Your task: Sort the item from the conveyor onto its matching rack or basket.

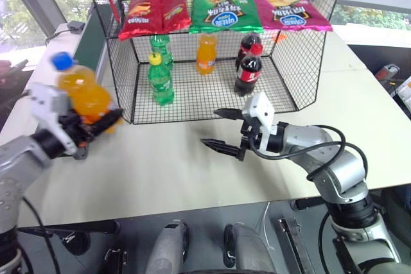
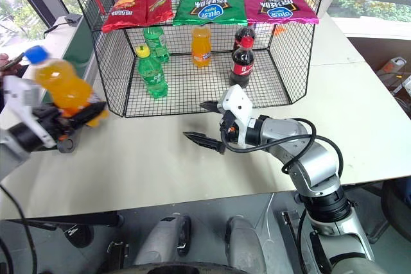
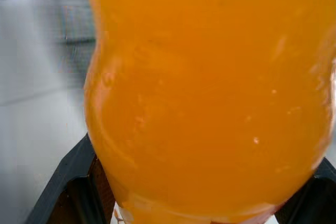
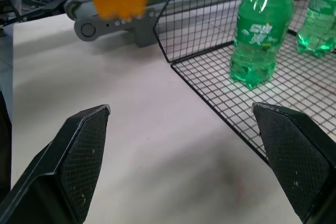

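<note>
Aloft: orange soda bottle gripped beside the basket

Up above the pale worktop [image 1: 192, 171], the left gripper [image 1: 96, 123] has its jaws clenched on the lower body of the orange soda bottle [image 1: 80, 91]. The bottle leans with its blue cap [image 1: 61, 60] uppermost and tipped to the left, clear of every surface. It hangs just to the left of the black wire basket [image 1: 302, 88], outside its mesh wall. In the left wrist view the bottle's orange body [image 3: 210, 93] sits between the two dark fingers [image 3: 68, 182].

The right gripper [image 1: 221, 129] hovers over the worktop in front of the basket, jaws spread wide and holding nothing.

Inside the basket stand two green bottles [image 1: 160, 78], an orange bottle with an orange cap [image 1: 205, 54] and two cola bottles [image 1: 249, 68]. Three chip bags, red [image 1: 154, 9], green [image 1: 225, 8] and pink [image 1: 292, 8], lie on its sloped top shelf.

The grey roller end of the conveyor [image 4: 105, 22] shows in the right wrist view, beyond the basket's corner, resting on the worktop.
</note>
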Robot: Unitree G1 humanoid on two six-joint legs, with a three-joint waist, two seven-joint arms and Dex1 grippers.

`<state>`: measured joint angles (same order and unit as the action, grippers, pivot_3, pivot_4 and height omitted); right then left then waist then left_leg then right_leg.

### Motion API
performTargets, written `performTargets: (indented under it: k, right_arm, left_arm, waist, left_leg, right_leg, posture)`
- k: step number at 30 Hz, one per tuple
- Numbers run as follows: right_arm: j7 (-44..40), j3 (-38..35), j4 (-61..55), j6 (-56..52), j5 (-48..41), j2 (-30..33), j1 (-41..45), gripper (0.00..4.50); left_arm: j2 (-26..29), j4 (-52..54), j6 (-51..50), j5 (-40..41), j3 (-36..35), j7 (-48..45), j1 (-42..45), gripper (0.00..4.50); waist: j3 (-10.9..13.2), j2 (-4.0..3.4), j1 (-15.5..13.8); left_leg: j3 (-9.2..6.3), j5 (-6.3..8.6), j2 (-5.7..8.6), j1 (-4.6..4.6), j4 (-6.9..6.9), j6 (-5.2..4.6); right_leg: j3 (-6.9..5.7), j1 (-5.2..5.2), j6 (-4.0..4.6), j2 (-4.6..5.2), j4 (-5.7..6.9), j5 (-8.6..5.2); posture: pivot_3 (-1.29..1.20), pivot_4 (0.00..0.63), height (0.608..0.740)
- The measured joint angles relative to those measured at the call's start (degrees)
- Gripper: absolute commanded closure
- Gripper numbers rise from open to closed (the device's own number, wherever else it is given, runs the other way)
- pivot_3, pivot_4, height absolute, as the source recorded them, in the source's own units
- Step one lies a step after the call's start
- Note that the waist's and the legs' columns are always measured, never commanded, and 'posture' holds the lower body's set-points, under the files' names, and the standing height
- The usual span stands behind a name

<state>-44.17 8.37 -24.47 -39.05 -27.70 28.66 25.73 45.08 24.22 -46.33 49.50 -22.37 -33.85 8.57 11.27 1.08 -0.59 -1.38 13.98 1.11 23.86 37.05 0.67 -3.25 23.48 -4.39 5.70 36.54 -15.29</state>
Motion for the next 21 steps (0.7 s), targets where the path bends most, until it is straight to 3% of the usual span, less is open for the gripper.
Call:
performTargets:
  k: [6, 11, 21]
  right_arm:
    - [-0.5, 0.3, 0.2, 0.0, -0.2, -0.2, 0.8, 0.00]
    - [1.1, 0.1, 0.3, -1.9, -1.3, -1.9, 1.7, 0.00]
    - [3.1, -0.5, 0.4, -4.8, -3.6, -2.9, 3.4, 0.00]
  left_arm:
    - [-0.7, -1.0, 3.0, -4.7, 17.3, -10.8, 8.9, 1.52]
    - [-3.8, -6.5, 8.4, -11.7, 27.2, -18.1, 13.9, 1.52]
    - [-10.9, -18.5, 18.6, -22.5, 35.2, -26.4, 21.4, 1.52]
  waist:
    - [0.0, -0.03, 0.1]
    - [0.0, -0.02, -0.1]
    - [0.0, -0.02, -0.1]
  left_leg:
    - [0.02, 0.00, -0.02, 0.04, -0.07, -0.01]
    - [0.02, -0.01, -0.01, 0.03, 0.01, -0.02]
    - [0.02, -0.02, 0.02, 0.01, 0.12, -0.04]
  right_leg:
    - [-0.01, 0.07, -0.13, -0.13, 0.05, 0.07]
    - [-0.03, 0.07, -0.15, -0.24, 0.18, 0.08]
    - [-0.04, 0.10, -0.21, -0.29, 0.47, 0.10]
  posture:
    - [0.00, 0.150, 0.739]
    - [0.00, 0.150, 0.739]
    - [0.00, 0.150, 0.739]
